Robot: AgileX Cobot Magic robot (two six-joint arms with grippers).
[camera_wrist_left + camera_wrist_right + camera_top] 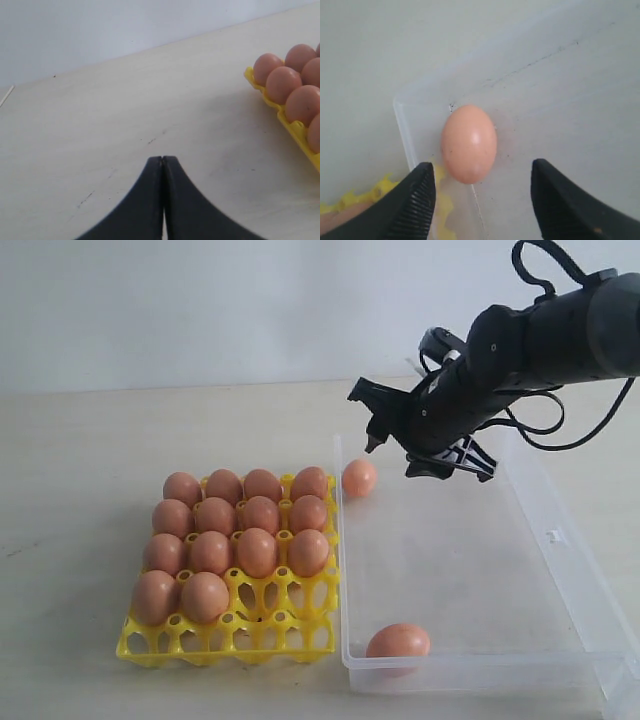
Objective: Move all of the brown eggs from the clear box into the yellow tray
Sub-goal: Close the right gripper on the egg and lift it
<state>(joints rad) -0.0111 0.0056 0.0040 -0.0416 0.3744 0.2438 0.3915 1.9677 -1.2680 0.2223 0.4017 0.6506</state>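
Over the far-left corner of the box [343,560], the right tool [393,458] hangs partly open and empty above an egg [359,478] tucked tight into that corner. My worry is a finger clips the box or nudges the egg and it rolls off. A second egg [398,641] sits near-left, and the tray [262,642] is left of the box. The left tool [162,159] is closed and empty.

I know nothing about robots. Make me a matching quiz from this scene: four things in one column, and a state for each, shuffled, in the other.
Things:
1. left end effector
2. right end effector
3. yellow tray
4. clear box

States:
A. holds two eggs
B. shut
C. open
D. holds fourteen eggs

Pairs: 1-B, 2-C, 3-D, 4-A
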